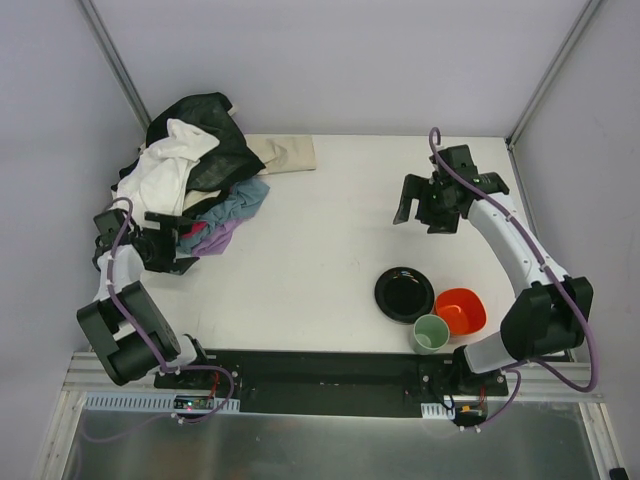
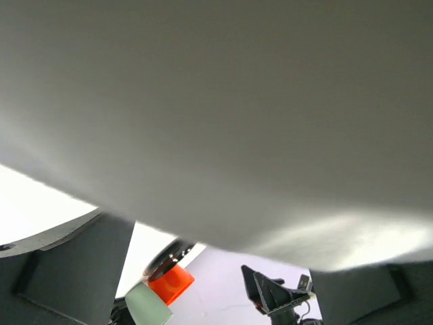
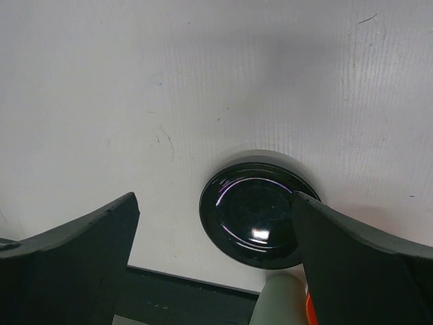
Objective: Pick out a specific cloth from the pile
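Cloth (image 1: 226, 237): lavender fold at the near edge of the pile (image 1: 200, 150), just ahead of the left gripper (image 1: 182, 243), jaws parted. Possibly touching, wrist view too blurred. Reaching step. Next: pinch lavender only, draw clear. Right gripper (image 1: 420, 216) spread wide, well apart.

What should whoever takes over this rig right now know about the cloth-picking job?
The left hand is open at the near edge of the pile; pale fabric fills most of its wrist view.
The right hand is open and empty above the table, beyond the black plate.
The lavender cloth is in the pile, only a corner showing beneath the blue-grey fabric, close to the left hand.
Done: nothing pulled out yet.
Left: close on the lavender corner and draw it clear of the pile.
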You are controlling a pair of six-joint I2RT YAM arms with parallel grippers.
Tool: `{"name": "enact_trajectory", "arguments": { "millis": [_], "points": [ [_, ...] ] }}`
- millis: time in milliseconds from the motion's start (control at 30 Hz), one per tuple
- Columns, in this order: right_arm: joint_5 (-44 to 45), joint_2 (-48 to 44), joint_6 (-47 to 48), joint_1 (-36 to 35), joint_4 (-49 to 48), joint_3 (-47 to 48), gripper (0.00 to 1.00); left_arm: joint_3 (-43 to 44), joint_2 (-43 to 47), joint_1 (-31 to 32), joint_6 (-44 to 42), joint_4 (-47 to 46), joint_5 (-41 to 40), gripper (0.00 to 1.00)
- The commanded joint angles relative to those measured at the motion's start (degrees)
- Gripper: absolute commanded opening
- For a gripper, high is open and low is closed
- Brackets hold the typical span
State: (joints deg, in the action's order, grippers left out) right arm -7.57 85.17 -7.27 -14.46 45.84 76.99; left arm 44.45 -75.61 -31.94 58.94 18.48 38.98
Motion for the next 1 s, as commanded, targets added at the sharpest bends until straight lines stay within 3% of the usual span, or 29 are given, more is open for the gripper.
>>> {"name": "enact_trajectory", "arguments": {
  "millis": [0, 200, 333, 700, 967],
  "points": [
    [-0.5, -1.6, 0.6, -0.1, -0.3, 1.0, 0.96, -3.1, 3.2, 0.0, -1.0, 0.9, -0.8, 0.99],
    [0.2, 2.2, 1.4, 0.0, 1.9, 4.9, 0.96, -8.9, 4.5, 2.3, -1.6, 0.7, -4.7, 0.99],
    [-0.8, 3.8, 1.1, 0.0, 1.7, 6.3, 0.96, -7.9, 0.3, 4.3, -1.8, -1.1, -7.4, 0.99],
    [-0.2, 5.4, 0.3, 0.0, 1.6, 7.7, 0.96, 9.1, -10.6, 5.6, -0.8, -3.1, -9.7, 0.97],
    [1.0, 5.5, -0.6, 0.0, 1.7, 7.3, 0.96, 20.0, -21.5, 9.0, -1.4, -3.4, -10.9, 0.86]
  ]
}}
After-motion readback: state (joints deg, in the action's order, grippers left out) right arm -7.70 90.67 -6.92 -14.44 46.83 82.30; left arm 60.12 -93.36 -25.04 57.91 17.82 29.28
